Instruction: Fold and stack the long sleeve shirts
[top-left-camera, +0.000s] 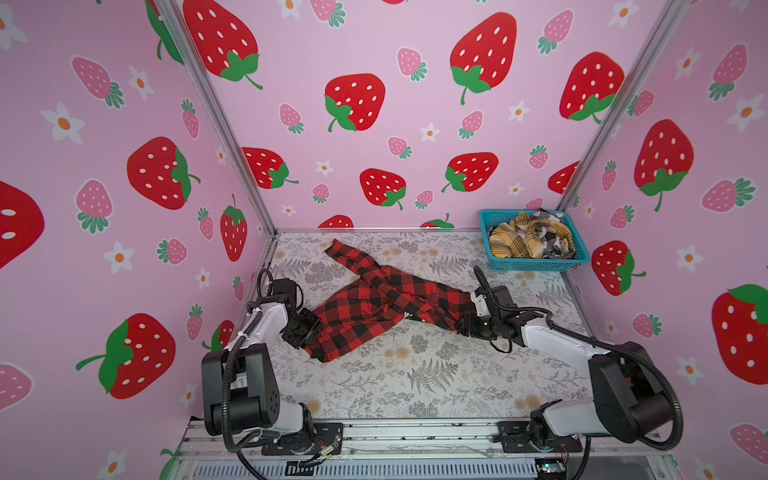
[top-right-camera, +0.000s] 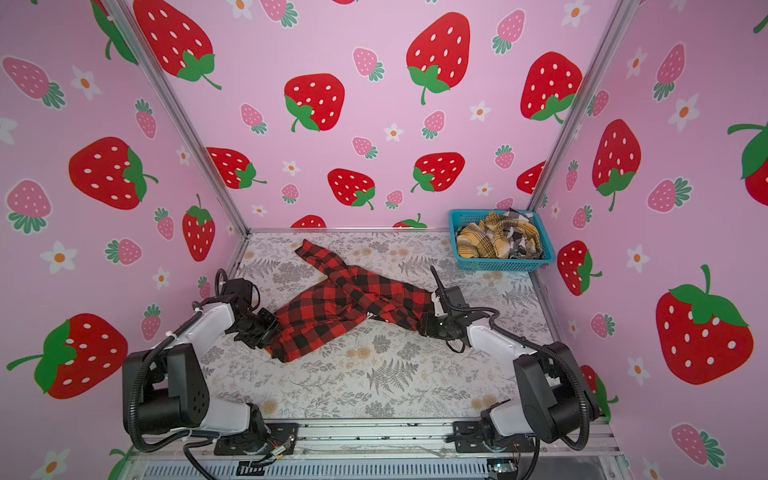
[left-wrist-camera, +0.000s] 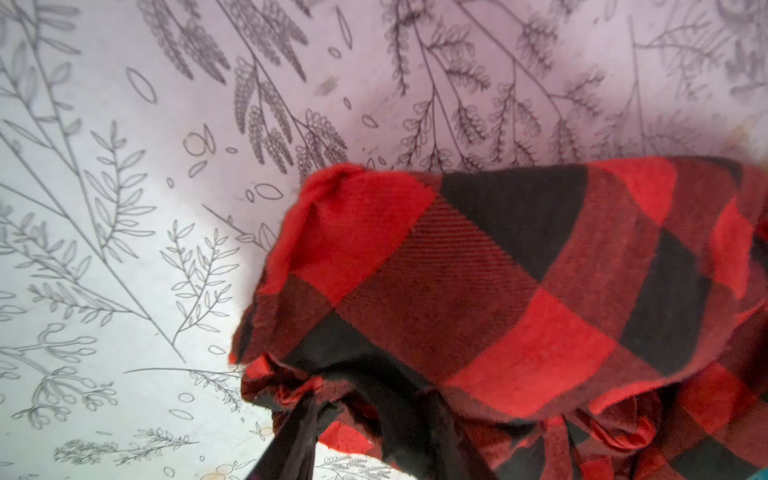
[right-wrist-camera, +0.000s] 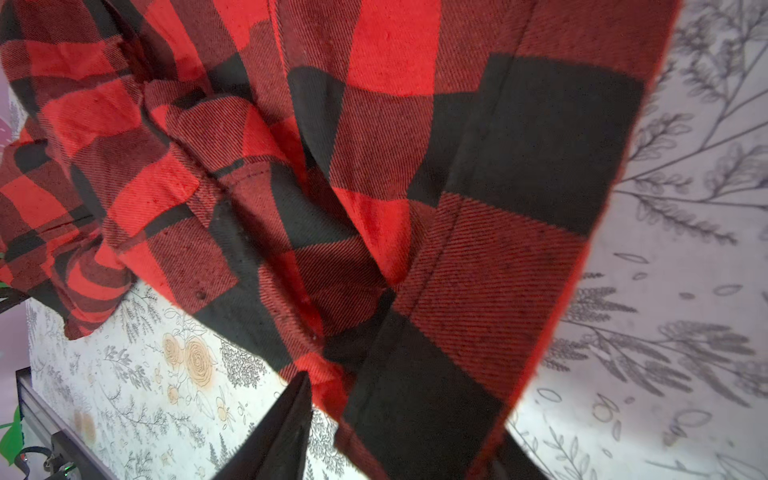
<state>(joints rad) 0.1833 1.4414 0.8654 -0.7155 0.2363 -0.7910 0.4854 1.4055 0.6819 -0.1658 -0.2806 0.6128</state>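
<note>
The red-and-black check long sleeve shirt (top-left-camera: 374, 303) (top-right-camera: 332, 307) lies crumpled and stretched across the table's middle, one sleeve reaching toward the back left. My left gripper (top-left-camera: 313, 328) (top-right-camera: 272, 326) is partly open at its left end, where cloth bunches over the jaws (left-wrist-camera: 365, 436). At the shirt's right end my right gripper (top-left-camera: 461, 322) (top-right-camera: 422, 322) is half open around the fabric, which runs between the dark fingers (right-wrist-camera: 399, 436). A mustard-yellow plaid shirt (top-left-camera: 515, 241) and a black-and-white plaid shirt (top-left-camera: 552, 237) lie heaped in the basket.
The turquoise mesh basket (top-left-camera: 536, 264) (top-right-camera: 498, 264) stands at the back right corner. The table (top-left-camera: 415, 374) has a grey floral cover. Pink strawberry walls close in the left, back and right sides. Both arm bases sit on the front rail.
</note>
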